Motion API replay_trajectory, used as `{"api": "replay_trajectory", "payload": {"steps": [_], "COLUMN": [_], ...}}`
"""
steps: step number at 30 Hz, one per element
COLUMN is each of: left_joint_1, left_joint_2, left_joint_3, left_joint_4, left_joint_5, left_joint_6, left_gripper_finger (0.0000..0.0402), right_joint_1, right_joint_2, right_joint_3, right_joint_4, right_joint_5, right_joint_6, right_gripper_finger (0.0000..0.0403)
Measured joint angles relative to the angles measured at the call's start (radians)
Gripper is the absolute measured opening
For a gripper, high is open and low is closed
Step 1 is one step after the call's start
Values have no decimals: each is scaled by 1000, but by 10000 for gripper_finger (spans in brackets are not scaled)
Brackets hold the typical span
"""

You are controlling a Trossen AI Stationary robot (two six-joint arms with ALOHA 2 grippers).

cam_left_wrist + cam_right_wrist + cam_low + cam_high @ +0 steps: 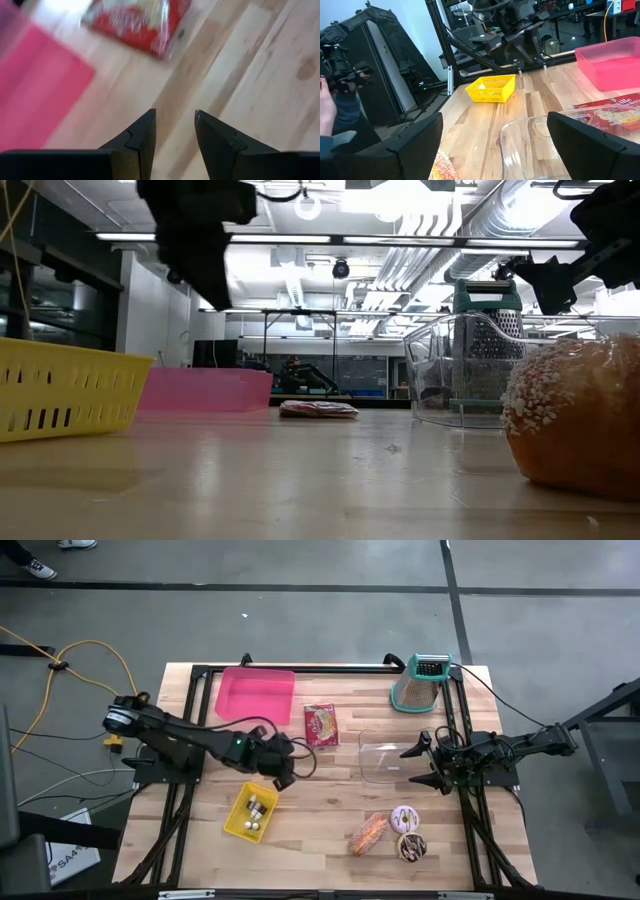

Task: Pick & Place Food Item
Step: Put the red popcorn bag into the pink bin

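Several foods lie on the wooden table (pixel 330 802), and the task does not say which one to move. The nearest to the working arm is the red snack packet (pixel 321 725), flat on the wood in the middle, just beside the pink tray (pixel 256 694). From the left gripper (pixel 283 769) it sits at about 1 o'clock in the high view.

The left gripper hangs above the wood with its two fingers a little apart and nothing between them. The right gripper (pixel 418 762) waits at the right side, fingers spread wide, holding nothing, with its tips right by the clear tub (pixel 388 760).

The packet looks light, thin and crinkly. I think its shiny skin could slip, and it may bend when lifted. A good place to pinch would be one short edge, or across the narrow middle.

The pink tray looks empty. The clear tub looks empty too. The yellow basket (pixel 252 813), at about 7 o'clock from the left gripper, has a few small pale things in it; I cannot tell what they are.

Down near the front edge lie an orange sugared roll (pixel 368 833), a pink donut (pixel 405 817) and a chocolate donut (pixel 411 847). They look soft and easy to squash. A green grater (pixel 421 683) stands at the back right.
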Motion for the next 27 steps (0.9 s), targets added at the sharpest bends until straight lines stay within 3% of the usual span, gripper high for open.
{"api": "replay_trajectory", "payload": {"steps": [12,19,27], "left_joint_1": [103,110,110], "left_joint_2": [72,169,250], "left_joint_3": [0,-1,0], "left_joint_4": [122,238,337], "left_joint_5": [-17,-17,-25], "left_joint_6": [292,468,563], "left_gripper_finger": [129,129,129], "right_joint_1": [0,0,0], "right_joint_2": [0,8,29], "right_joint_3": [0,0,0], "right_joint_4": [-1,-1,-1], "right_joint_5": [0,0,-1], "right_joint_6": [0,0,0], "right_gripper_finger": [348,348,348]}}
